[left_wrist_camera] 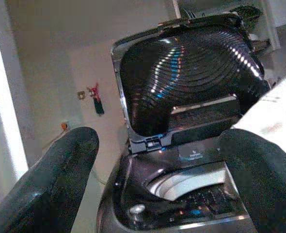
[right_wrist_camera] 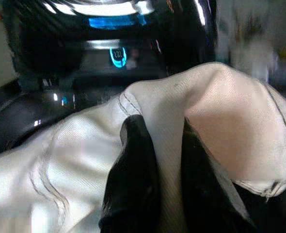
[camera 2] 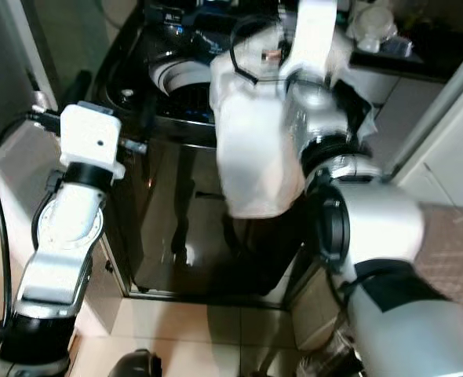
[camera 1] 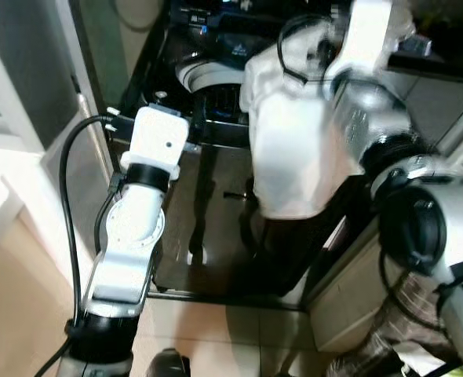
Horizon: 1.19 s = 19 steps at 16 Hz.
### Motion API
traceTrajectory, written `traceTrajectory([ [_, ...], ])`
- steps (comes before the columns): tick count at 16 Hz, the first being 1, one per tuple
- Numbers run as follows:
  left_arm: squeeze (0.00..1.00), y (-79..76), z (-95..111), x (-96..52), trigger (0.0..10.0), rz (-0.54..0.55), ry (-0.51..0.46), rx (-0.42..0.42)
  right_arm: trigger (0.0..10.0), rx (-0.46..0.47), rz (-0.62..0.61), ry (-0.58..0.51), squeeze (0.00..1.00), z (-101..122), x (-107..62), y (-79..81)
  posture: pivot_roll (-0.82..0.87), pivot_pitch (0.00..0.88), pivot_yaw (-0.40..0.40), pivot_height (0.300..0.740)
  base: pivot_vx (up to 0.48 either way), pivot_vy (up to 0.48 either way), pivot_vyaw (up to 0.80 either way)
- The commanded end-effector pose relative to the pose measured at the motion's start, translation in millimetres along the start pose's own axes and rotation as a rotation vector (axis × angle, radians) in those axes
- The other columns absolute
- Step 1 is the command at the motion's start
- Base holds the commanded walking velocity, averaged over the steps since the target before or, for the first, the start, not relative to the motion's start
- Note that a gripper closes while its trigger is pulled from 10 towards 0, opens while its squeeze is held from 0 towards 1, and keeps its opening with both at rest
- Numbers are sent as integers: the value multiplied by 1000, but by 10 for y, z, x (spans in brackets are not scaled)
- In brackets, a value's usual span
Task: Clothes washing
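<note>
Home laundry corner, we'd say. Dark glossy top-loading washing machine [camera 1: 216, 212] stands ahead of us on a pale tiled floor [camera 1: 216, 338], its ribbed lid [left_wrist_camera: 191, 73] raised and the drum opening [camera 1: 212, 86] visible at the far end. White door or panel [camera 1: 27, 71] on the left, pale cabinet fronts [camera 2: 443, 149] on the right with a dark counter [camera 2: 420, 55] holding small blurred items. Plain wall [left_wrist_camera: 60, 58] behind the machine carries a socket and a small red thing we can't identify. A white garment [camera 1: 290, 149] hangs over the machine's front
</note>
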<state>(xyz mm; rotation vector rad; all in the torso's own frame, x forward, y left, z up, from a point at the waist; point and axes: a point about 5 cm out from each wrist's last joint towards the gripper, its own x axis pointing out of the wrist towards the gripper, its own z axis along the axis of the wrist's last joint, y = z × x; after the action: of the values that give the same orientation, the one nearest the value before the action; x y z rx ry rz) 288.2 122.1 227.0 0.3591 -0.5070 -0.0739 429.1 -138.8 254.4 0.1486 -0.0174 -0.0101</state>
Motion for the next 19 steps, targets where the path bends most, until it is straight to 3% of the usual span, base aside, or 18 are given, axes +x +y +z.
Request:
traceTrajectory([
  [1, 0, -31, 32, -21, 10000, -23, 4, 3, 10000, 40, -38, 100, 0, -263, -38, -82, 206, 14, -104, 740, 0, 0, 0],
  [7, 0, -73, -8, -37, 10000, -53, 46, 20, 10000, 77, -67, 136, 0, -359, -59, -151, 188, 18, -96, 740, 0, 0, 0],
  [8, 0, -85, -3, -34, 10000, -56, 48, 17, 10000, 147, -88, 166, 0, -419, -72, -179, 185, 18, -94, 740, 0, 0, 0],
  [11, 0, -89, 5, -38, 10000, -58, 53, 14, 10000, 168, -94, 184, 0, -461, -81, -173, 186, 22, -92, 740, 0, 0, 0],
  [12, 0, -89, 7, -40, 10000, -58, 54, 13, 10000, 168, -89, 184, 1000, -463, -81, -165, 188, 22, -92, 740, 0, 0, 0],
  [17, 0, -87, 1, -52, 10000, -56, 64, 10, 10000, 165, -70, 196, 1000, -478, -83, -119, 195, 24, -97, 740, 0, 0, 0],
  [18, 0, -83, -3, -55, 10000, -51, 69, 10, 10000, 109, -71, 191, 1000, -478, -83, -123, 195, 25, -98, 740, 0, 0, 0],
  [19, 0, -76, -2, -61, 10000, -43, 73, 9, 10000, -30, -79, 170, 0, -462, -82, -136, 194, 26, -98, 740, 0, 0, 0],
])
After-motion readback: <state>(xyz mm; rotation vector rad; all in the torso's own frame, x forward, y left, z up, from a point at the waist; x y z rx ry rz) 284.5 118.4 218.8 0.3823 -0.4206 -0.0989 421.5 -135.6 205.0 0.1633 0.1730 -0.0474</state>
